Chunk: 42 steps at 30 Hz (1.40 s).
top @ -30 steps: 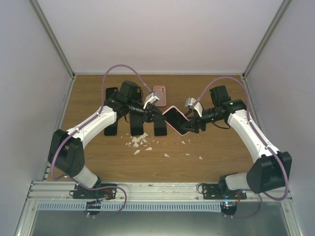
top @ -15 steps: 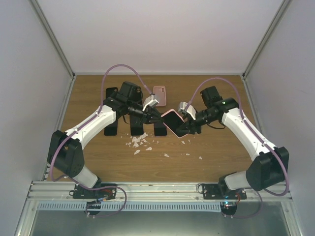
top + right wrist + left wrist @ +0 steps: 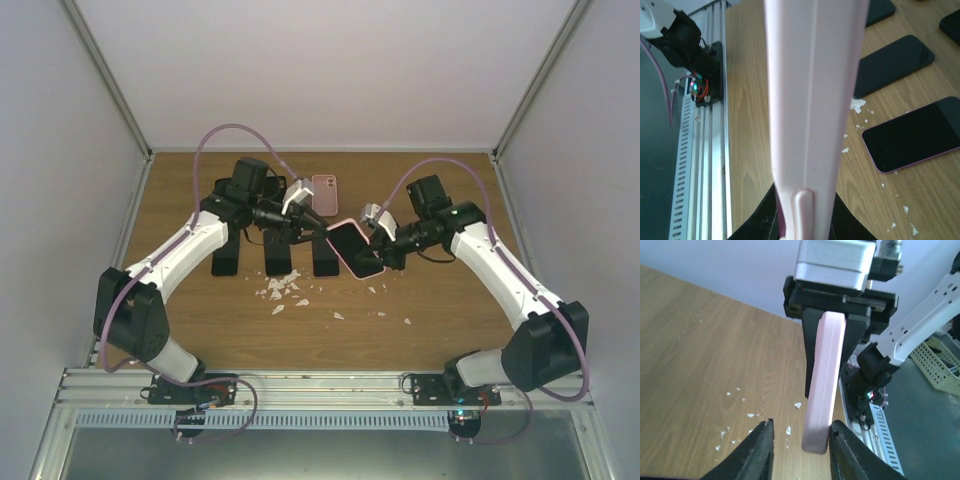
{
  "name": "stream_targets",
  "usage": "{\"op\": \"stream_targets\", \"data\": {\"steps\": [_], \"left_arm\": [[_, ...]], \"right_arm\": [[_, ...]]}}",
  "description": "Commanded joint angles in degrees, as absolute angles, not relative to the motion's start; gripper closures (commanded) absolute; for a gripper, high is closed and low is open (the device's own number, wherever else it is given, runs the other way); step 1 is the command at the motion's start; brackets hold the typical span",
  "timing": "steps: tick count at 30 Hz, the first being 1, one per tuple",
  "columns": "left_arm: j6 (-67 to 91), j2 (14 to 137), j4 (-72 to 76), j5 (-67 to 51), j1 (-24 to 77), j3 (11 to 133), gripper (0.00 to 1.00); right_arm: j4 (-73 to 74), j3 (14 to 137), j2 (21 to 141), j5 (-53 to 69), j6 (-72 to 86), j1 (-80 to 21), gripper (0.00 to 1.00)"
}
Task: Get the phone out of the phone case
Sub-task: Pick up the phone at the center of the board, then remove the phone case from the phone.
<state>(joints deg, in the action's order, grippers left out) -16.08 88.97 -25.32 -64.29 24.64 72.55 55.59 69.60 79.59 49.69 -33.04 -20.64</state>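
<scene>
The phone [image 3: 352, 246], dark screen up in its pink phone case [image 3: 369, 271], hangs tilted above the table's middle. My right gripper [image 3: 380, 243] is shut on its right end. In the right wrist view the case [image 3: 812, 100] runs edge-on up the frame, with my right gripper [image 3: 805, 225] clamped on its near end. My left gripper [image 3: 322, 228] stands open around the other end. In the left wrist view my left gripper [image 3: 800, 450] straddles the case [image 3: 824, 385]: one finger [image 3: 850, 452] touches it, the other finger [image 3: 757, 452] stands apart.
Three dark phones [image 3: 278, 255] lie in a row on the wooden table [image 3: 450, 310] under the left arm. An empty pink case [image 3: 324, 187] lies near the back wall. White crumbs [image 3: 283, 290] are scattered in front of the phones.
My right gripper has moved in from the right and shut on the case's end. My left gripper has opened and let go of the other end.
</scene>
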Motion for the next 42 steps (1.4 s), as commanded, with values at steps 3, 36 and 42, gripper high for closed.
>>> {"op": "stream_targets", "data": {"steps": [3,36,42], "left_arm": [[-8.76,85.58,-15.4,-69.54,20.1,72.69,0.64],[0.73,79.78,-5.68,-72.41,21.53,67.37,0.67],[1.24,79.89,-5.43,-71.51,21.94,67.68,0.74]], "right_arm": [[46.64,68.44,75.74,56.88,-25.29,-20.81,1.0],[40.06,66.9,75.74,64.41,-18.46,-20.61,0.99],[40.43,66.8,75.65,64.9,-18.88,-20.92,0.99]]}}
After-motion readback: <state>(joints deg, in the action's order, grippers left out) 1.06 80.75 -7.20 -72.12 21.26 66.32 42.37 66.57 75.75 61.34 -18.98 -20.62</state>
